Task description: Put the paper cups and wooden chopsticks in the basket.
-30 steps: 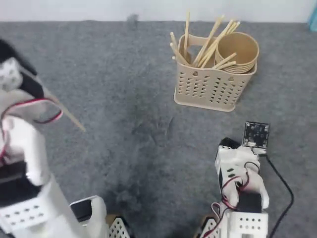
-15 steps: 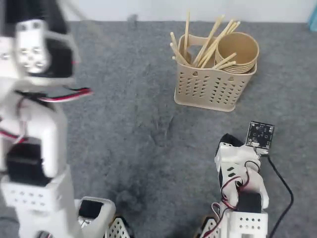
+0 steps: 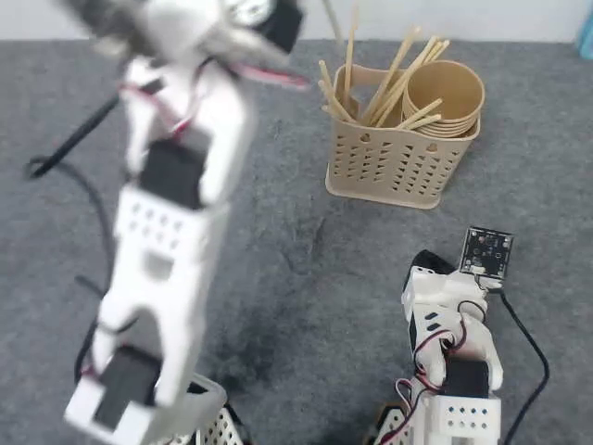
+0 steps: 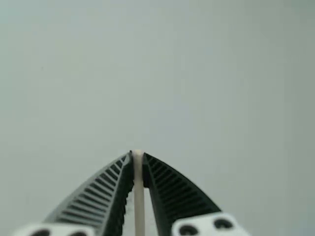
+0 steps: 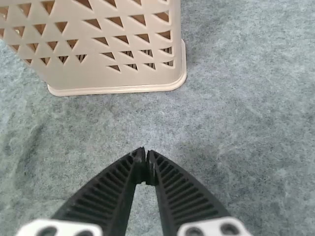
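Observation:
The beige perforated basket [image 3: 398, 158] stands on the grey carpet at the back right. It holds several wooden chopsticks [image 3: 389, 79] and a stack of paper cups [image 3: 447, 93]. My left arm [image 3: 185, 167] is raised high left of the basket, its wrist near the top edge. In the left wrist view my left gripper [image 4: 137, 156] is shut on a pale wooden chopstick [image 4: 139, 201], with a plain wall behind. My right gripper [image 5: 146, 153] is shut on nothing, low over the carpet just in front of the basket [image 5: 98, 49].
The right arm [image 3: 452, 324] sits folded at the front right, with its cable [image 3: 533, 362] trailing beside it. A black cable [image 3: 65, 158] hangs from the left arm over the left carpet. The carpet [image 3: 306, 278] between the arms is bare.
The left arm has swung up from the far left and across toward the basket, carrying the chopstick. The right arm has stayed put.

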